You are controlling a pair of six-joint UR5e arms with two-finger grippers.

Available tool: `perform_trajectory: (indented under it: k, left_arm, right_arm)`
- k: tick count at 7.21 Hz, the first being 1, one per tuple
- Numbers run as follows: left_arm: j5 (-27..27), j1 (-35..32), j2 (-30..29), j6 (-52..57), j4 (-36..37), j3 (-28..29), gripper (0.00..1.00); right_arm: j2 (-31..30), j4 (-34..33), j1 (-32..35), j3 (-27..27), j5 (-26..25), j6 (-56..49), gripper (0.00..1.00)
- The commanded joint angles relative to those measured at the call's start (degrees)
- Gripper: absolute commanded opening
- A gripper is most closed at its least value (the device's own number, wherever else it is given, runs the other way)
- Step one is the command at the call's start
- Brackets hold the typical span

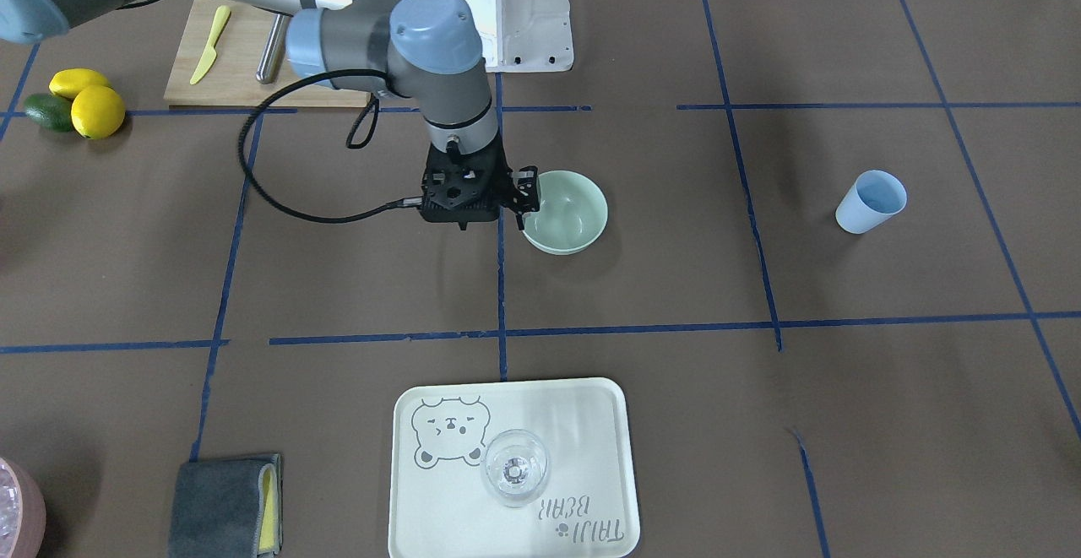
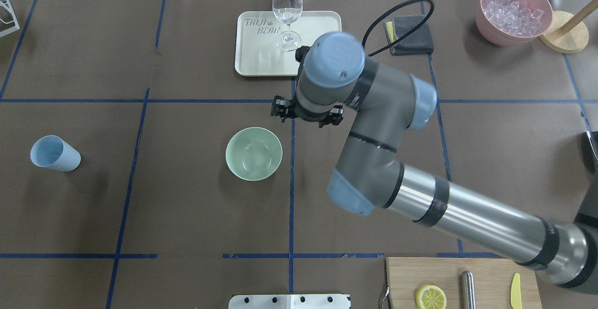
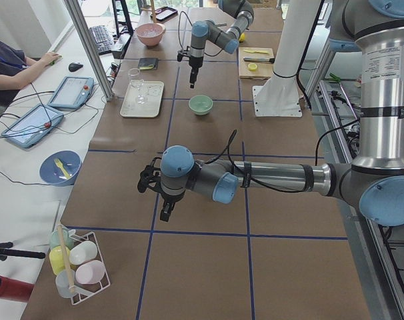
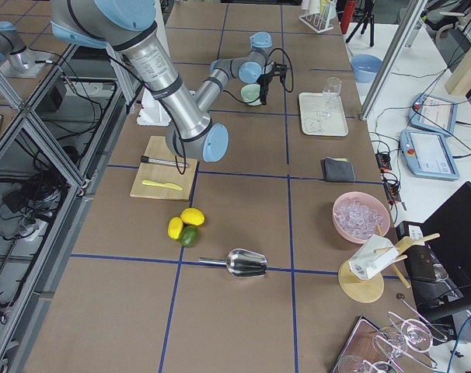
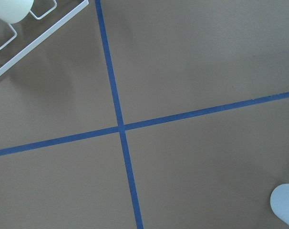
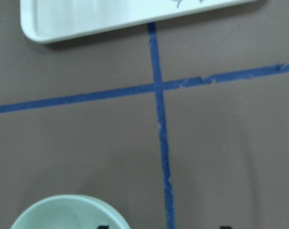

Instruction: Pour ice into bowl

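tray (image 1: 591, 423) and wine glass (image 1: 514, 467) sit closest to the front-facing camera, well apart from the bowl (image 1: 564, 212). the risk, as i judge it: the right gripper (image 1: 477, 199) hangs just beside the bowl, spread wide and empty, while the ice (image 2: 511, 9) lies in the pink container (image 2: 488, 28), far from the bowl, so fetching it could clip the glass. i cannot tell the left gripper (image 3: 164, 212) spread.

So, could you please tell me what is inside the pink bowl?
Clear ice cubes are heaped inside the pink bowl. Anything beneath the top layer of cubes, including the bowl's bottom, is covered.
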Motion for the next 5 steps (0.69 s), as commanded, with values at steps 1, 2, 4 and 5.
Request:
perform_trajectory:
  k: [1,2,4,5]
  left_arm:
    - [0.07,0.01,-1.69,-0.31,-2.34,0.64,1.0]
    - [-0.02,0.01,-2.22,-0.14,-2.44,0.39,1.0]
    - [-0.19,0.01,-5.02,-0.31,-2.62,0.47,1.0]
    - [-0.2,0.01,-6.26,-0.32,-5.84,0.3,1.0]
  right_arm:
    - [-10.26,-11.5,13.12,12.39,10.71,-20.69,1.0]
    - [-15.2,-14.51,19.45,14.62,13.1,-34.47,1.0]
    - [-26.01,-14.89,33.77,12.29,17.66,-65.74,1.0]
    - [-29.54,-14.54,41.32,7.92,22.13,-80.6,1.0]
